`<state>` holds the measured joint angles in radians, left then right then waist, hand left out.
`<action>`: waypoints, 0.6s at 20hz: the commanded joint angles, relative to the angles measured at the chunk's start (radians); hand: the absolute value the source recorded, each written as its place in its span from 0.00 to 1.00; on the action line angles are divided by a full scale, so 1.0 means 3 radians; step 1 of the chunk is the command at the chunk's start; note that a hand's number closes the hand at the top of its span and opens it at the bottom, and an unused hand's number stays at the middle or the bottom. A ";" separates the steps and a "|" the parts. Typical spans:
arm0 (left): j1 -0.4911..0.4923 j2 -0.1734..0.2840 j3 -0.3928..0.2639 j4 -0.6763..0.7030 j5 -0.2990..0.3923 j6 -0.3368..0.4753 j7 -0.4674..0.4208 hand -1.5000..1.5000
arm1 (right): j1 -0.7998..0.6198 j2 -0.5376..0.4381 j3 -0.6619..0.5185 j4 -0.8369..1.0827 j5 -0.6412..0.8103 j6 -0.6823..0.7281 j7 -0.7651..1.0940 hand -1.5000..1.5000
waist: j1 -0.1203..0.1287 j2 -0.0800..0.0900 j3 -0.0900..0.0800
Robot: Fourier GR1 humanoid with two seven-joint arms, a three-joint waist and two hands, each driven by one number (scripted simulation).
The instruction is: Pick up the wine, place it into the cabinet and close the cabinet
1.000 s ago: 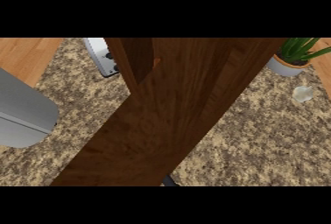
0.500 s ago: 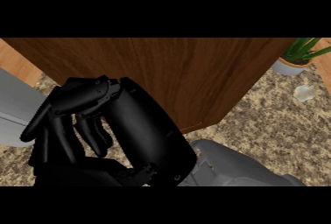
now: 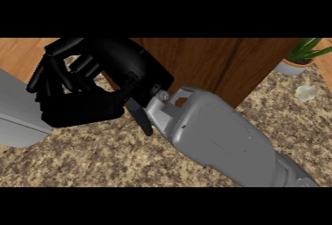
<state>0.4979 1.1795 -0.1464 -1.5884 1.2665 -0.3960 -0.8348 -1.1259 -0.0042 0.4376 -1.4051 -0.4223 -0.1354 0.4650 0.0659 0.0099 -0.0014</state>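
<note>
The right hand [image 3: 97, 83] was raised close under the head view, at the end of a grey forearm [image 3: 220, 140] that came in from the lower right corner and slanted up toward the left. Its black fingers [image 3: 48, 74] were bent and bunched in toward the palm, and nothing showed inside them; the thumb side lay below the fingers, toward the wrist.

Directly behind the hand and reaching away to its right stood the brown wooden face of the cabinet [image 3: 214, 66], its grain running upright. Whether the hand touched that wood could not be told from this angle. The wine showed nowhere in the view, so its place could not be told.

Beneath the hand and forearm spread the speckled stone counter [image 3: 97, 158]. To the left of the hand, at the view's edge, sat a plain grey shape [image 3: 16, 114], partly hidden by the fingers. Far to the right of the hand, beyond the cabinet, a potted plant [image 3: 299, 59] stood on the counter, and just nearer than it lay a small pale object [image 3: 304, 92] too faint to name
</note>
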 commanded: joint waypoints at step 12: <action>0.0187 -0.0208 0.0317 -0.0033 -0.0107 -0.0351 0.0078 0.00 | -0.0405 0.0014 -0.0050 0.1525 -0.1204 0.1833 0.0257 1.00 | -0.0001 -0.0013 0.0002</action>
<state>0.5239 1.1370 -0.0710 -1.5823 1.2544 -0.4358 -0.7757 -1.2029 -0.0007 0.4511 -1.0749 -0.7123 0.3408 0.5498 0.0592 0.0071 -0.0011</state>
